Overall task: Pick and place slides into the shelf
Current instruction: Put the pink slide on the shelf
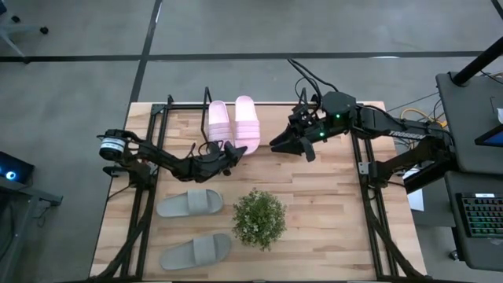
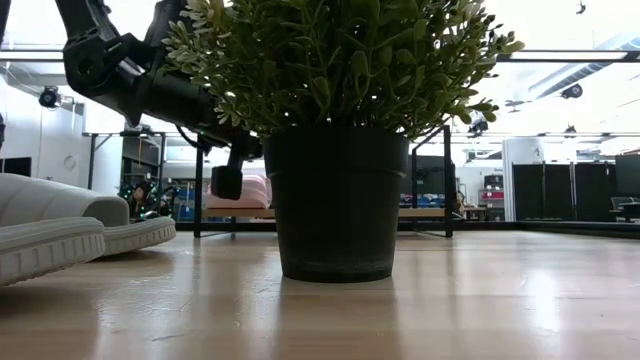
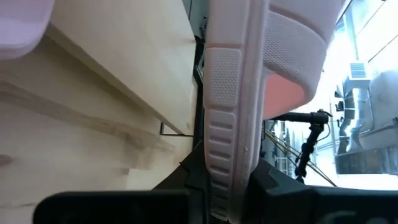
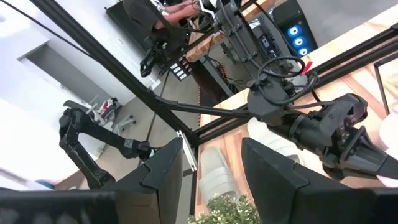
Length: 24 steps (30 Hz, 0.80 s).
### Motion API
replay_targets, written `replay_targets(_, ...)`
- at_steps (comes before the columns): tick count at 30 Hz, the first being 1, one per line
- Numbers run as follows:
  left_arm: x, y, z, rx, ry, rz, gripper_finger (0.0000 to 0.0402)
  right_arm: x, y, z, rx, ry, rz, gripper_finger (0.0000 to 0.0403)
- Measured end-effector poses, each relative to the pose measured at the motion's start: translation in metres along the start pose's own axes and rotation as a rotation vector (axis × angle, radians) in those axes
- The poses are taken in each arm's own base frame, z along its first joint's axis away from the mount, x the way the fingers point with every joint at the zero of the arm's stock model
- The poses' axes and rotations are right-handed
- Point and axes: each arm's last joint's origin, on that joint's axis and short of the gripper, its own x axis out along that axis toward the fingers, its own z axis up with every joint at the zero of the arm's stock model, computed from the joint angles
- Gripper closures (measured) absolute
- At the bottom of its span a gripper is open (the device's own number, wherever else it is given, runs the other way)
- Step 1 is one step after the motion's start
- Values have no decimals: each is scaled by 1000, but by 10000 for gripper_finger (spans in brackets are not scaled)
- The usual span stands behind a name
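Observation:
Two pale pink slides lie side by side at the table's far edge, on or over the shelf [image 3: 112,68]. My left gripper [image 1: 231,149] is shut on the right one [image 1: 246,122], reaching level from the table's left. The other pink slide [image 1: 219,122] lies just to its left. Two grey slides [image 1: 189,203] [image 1: 196,251] lie soles down on the table at the near left. My right gripper [image 1: 287,143] hangs open above the table, right of the pink slides, with nothing between its fingers. My left gripper pinches the pink slide's sole at its near end [image 3: 219,180], away from the strap [image 3: 298,50], one finger above and one below. The fingers come about level from the near left, along the slide. The ribbed underside faces the shelf board; whether it rests there, I cannot tell.
A bushy green plant in a black pot [image 1: 259,218] stands on the table at the near middle, right of the grey slides. Black frame rails [image 1: 369,212] run along both table sides. The shelf's thin black uprights [image 2: 447,180] stand at the far edge.

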Motion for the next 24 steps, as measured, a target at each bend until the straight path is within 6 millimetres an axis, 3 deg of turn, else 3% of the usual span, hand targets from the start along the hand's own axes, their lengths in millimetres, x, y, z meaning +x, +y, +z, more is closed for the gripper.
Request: replay_targets(24, -5, 11, 6, -78, -23, 29, 377, 0, 0, 1, -7, -15, -6, 248)
